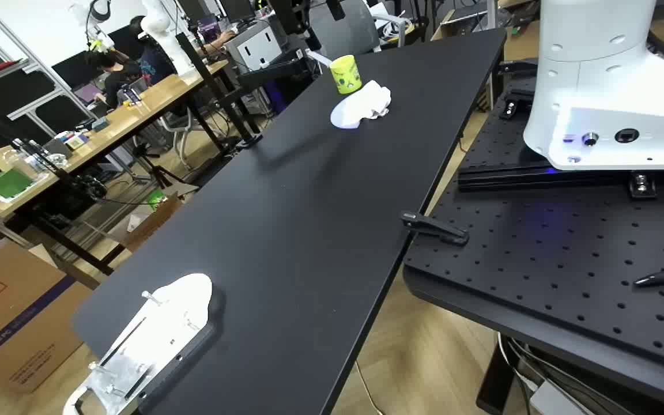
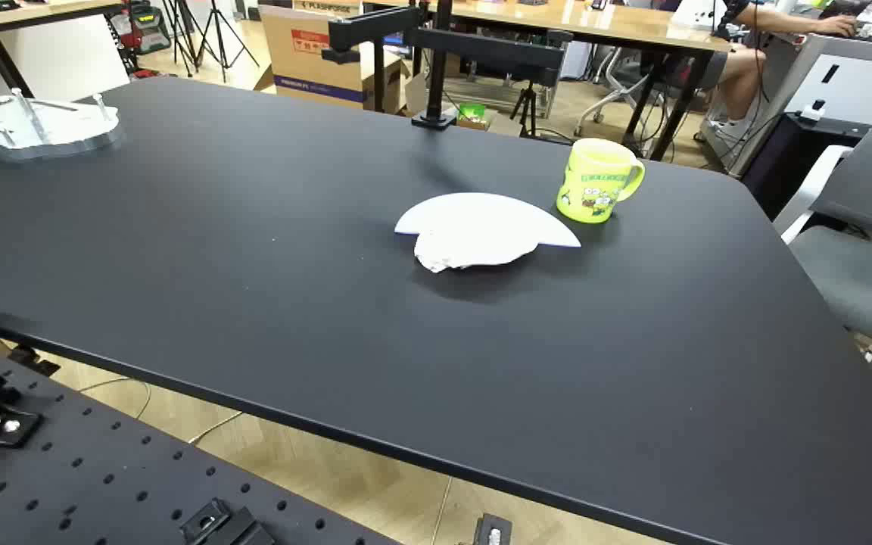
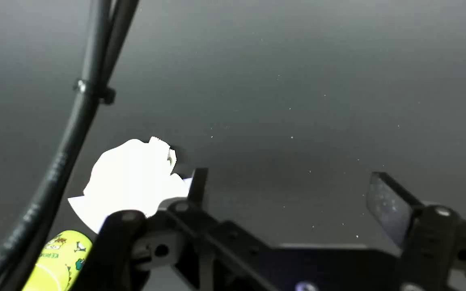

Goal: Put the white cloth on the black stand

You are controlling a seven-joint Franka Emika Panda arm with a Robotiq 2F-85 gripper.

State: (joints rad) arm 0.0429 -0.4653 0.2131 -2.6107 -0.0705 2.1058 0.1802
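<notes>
And here's the gripper point(image 3: 289, 184), fingers point(image 3: 390, 210) spread wide, nothing between them, off to one side of the lime-yellow cartoon mug point(image 2: 593, 182). The crumpled white cloth point(image 2: 474, 250) lies just beside that mug, overlapping a smooth curved white piece point(image 2: 481, 210). Looks like lining up for the grasp! Best play: slide towards the mug, straddle the ruffled folds facing away from it, drop straight, pinch cloth only, lift clear of the mug. The likely target, the black stand point(image 2: 442, 45), rises well apart from the mug, farther back, cropped on top in that exterior view. Glare swallows most folds; whether cloth and curved piece are one, I can't tell. The wrist view cuts off the mug.
</notes>
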